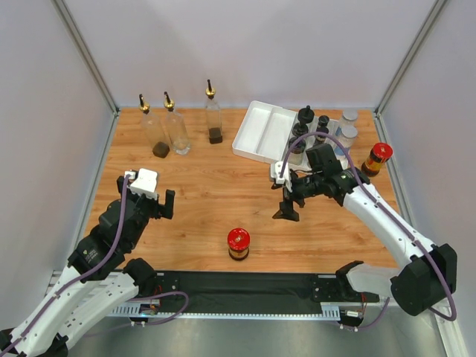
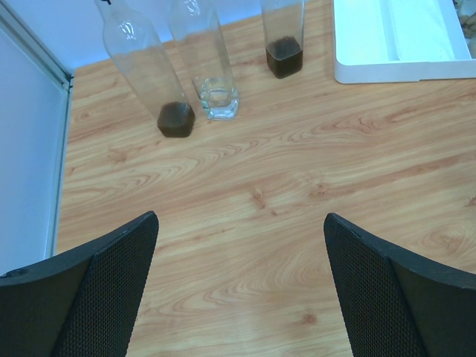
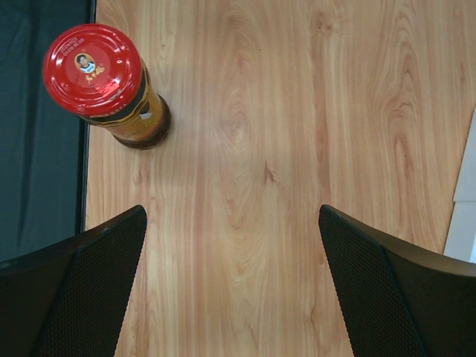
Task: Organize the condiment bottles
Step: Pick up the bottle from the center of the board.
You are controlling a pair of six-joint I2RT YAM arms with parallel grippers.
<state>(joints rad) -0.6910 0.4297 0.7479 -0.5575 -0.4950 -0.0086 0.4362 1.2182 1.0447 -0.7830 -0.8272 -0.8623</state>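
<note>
Back left on the wooden table, three tall clear glass pourer-spout bottles, upright in a row. Right of them, a white divided plastic tray, with small black-capped glass jars and silver-lidded shakers crowding its right end. Beside those, a red-lidded dark jar; a second red-lidded jar alone near the front edge. Left gripper and right gripper over bare wood, jaws spread.
</note>
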